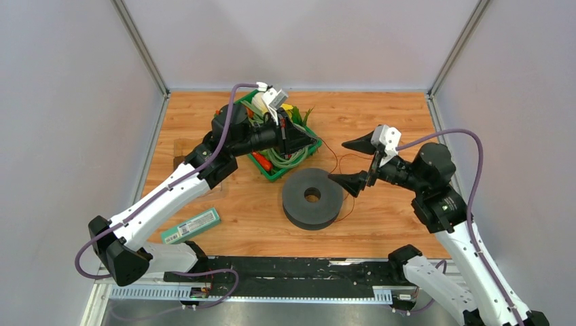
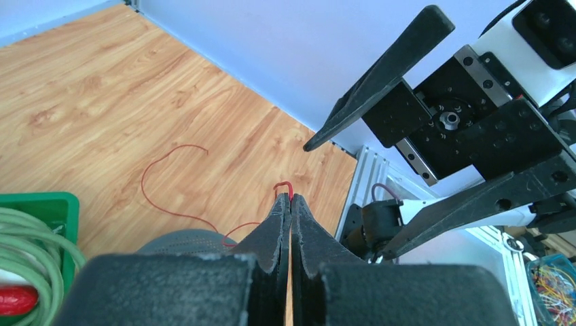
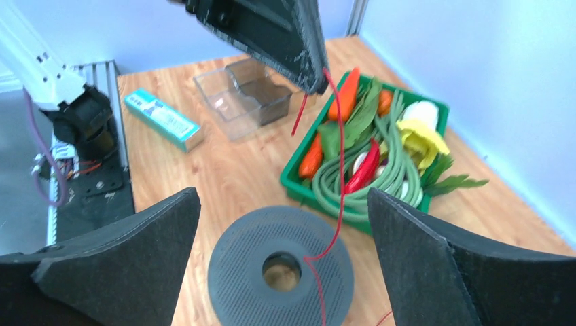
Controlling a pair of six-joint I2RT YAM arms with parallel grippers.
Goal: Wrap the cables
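The cable is a thin red wire (image 2: 163,170). My left gripper (image 2: 291,198) is shut on a small loop of it and hangs above the table by the green basket (image 1: 272,173). From those tips the wire (image 3: 341,204) runs down to the right of a flat grey spool disc (image 3: 238,265) and trails off toward the near edge. My right gripper (image 3: 284,197) stands wide open high above the table, and the wire passes between its fingers without touching them. In the top view the left gripper (image 1: 318,141), right gripper (image 1: 335,161) and disc (image 1: 312,197) sit close together, and slack wire (image 1: 350,204) curls to the disc's right.
The green basket (image 3: 292,183) holds toy vegetables and pale green looped strands. A clear plastic container (image 3: 244,92) and a teal box (image 3: 163,119) lie on the wooden table left of it. Grey walls close in the sides and back, and a black rail (image 1: 292,268) runs along the near edge.
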